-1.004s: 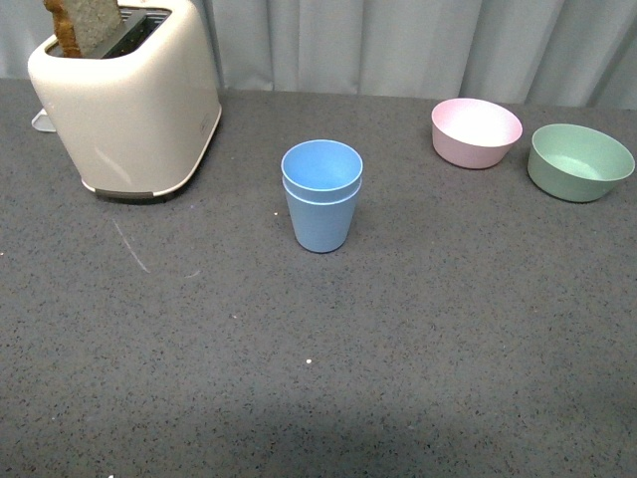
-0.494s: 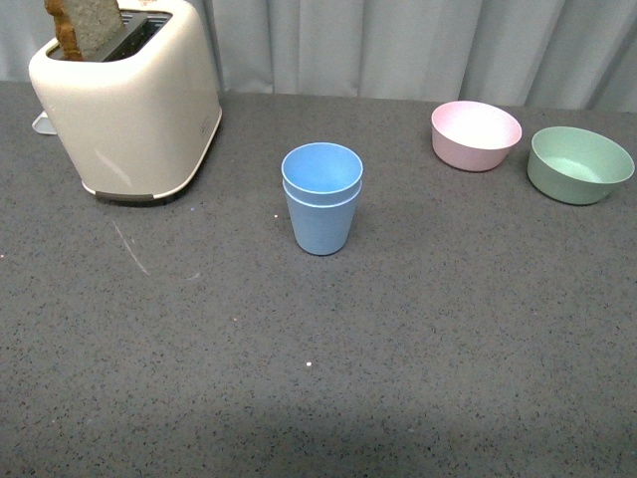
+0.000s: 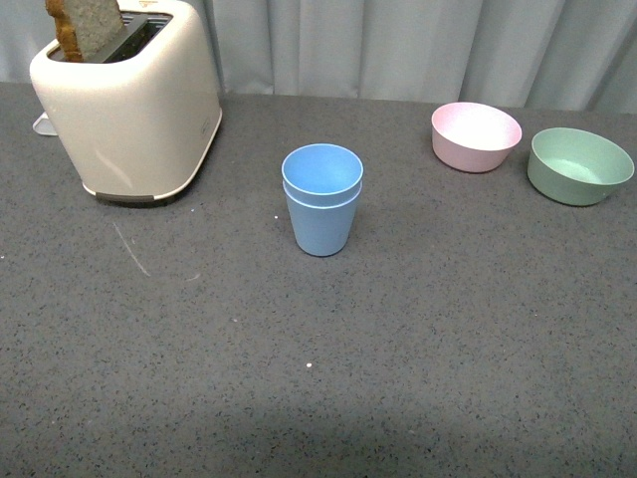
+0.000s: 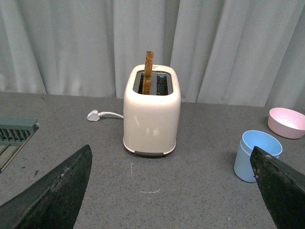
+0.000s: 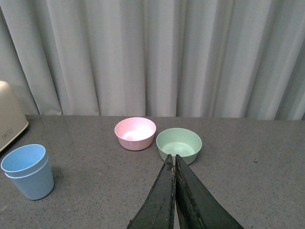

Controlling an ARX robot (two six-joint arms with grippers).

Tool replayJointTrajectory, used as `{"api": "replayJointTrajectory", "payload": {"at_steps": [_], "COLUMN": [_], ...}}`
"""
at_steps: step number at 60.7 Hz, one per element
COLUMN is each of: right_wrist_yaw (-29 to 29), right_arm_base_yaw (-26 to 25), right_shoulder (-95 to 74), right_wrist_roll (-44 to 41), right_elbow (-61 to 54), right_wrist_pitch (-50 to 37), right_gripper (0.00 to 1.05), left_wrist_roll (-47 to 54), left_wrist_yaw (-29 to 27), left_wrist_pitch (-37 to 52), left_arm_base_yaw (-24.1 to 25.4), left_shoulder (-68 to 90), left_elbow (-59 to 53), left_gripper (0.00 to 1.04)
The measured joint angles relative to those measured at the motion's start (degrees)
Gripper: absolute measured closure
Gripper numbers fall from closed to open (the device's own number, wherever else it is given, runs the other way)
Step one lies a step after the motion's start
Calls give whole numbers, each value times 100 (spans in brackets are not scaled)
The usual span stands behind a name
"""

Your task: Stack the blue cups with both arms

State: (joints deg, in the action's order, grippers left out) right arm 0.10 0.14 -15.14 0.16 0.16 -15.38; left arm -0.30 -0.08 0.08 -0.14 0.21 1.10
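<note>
At the far left of the dark grey speckled table (image 3: pixel 199 378) stood a big cream toaster (image 3: pixel 129 105) with rounded corners. A slice of brown bread (image 3: pixel 85 25) stuck up out of its slot. In the left wrist view a white plug (image 4: pixel 94 115) with its white cord lay on the table just beside the toaster, and a grey-green slatted thing (image 4: pixel 16 131) showed at the edge, too cut off to tell what it was.

Near the middle of the table stood the two light blue plastic cups (image 3: pixel 321 199). One cup sat inside the other, upright, and its rim stuck up a little above the outer cup's rim. Nothing touched them.

To the right, near the back, sat a round pink bowl (image 3: pixel 476 133), and just beside it a round green bowl (image 3: pixel 580 163). The two bowls were close but not touching.

Pale grey curtains (image 3: pixel 398 45) hung behind the table.

The left gripper (image 4: pixel 171 191) had its two flat black jaws spread wide apart, with nothing between them. The right gripper (image 5: pixel 174 162) had its jaws pressed together, tips touching, and it held nothing. Both grippers were well apart from the cups.
</note>
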Motion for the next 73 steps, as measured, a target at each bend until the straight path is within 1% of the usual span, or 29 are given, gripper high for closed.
{"api": "replayJointTrajectory", "payload": {"at_steps": [21,23,25,28,40,45,50,51,57,61,62,63,65,66,68,70,73], "right_wrist_yaw": [-2,-2,-11,-17,-20,-20,-20,-20,-20,-17,-17,-17,-20,-20,-20,-20,-20], "right_arm_base_yaw": [0,0,0,0,0,0,0,0,0,0,0,0,0,0,0,0,0], "right_shoulder": [525,732,1047,1338,1486,1488,1491,1491,1491,1491,1491,1491,1491,1491,1491,1491,1491], "right_wrist_roll": [0,0,-2,-2,-7,-9,-9,-9,-9,-9,-9,-9,-9,-9,-9,0,-2], "right_elbow": [0,7,4,4,4,4,4,4,4,4,4,4,4,4,4,4,4], "right_wrist_pitch": [529,774,1224,1493,1528,1528,1528,1528,1528,1528,1528,1528,1528,1528,1528,1528,1528], "right_gripper": [104,104,104,104,103,91,75,73,51,34,32,27,21,16,9,8,10], "left_wrist_roll": [0,0,0,0,0,0,0,0,0,0,0,0,0,0,0,0,0], "left_wrist_yaw": [0,2,2,-4,-2,-2,-2,-2,-2,-2,-2,-2,-2,-2,-2,-2,-2], "left_wrist_pitch": [0,0,0,0,-4,-4,-4,-4,-4,-4,-4,-4,-4,-4,-4,-4,-4], "left_arm_base_yaw": [-2,-2,0,0,-2,-2,-2,-2,-2,-2,-2,-2,-2,-2,-2,-2,-2], "left_shoulder": [0,0,0,0,0,-2,-2,-2,0,0,0,0,0,0,0,0,0], "left_elbow": [0,0,0,0,0,0,0,0,0,0,0,0,0,0,0,0,0], "left_gripper": [7,7,7,7,7,7,7,7,7,7,7,7,7,7,7,7,7]}}
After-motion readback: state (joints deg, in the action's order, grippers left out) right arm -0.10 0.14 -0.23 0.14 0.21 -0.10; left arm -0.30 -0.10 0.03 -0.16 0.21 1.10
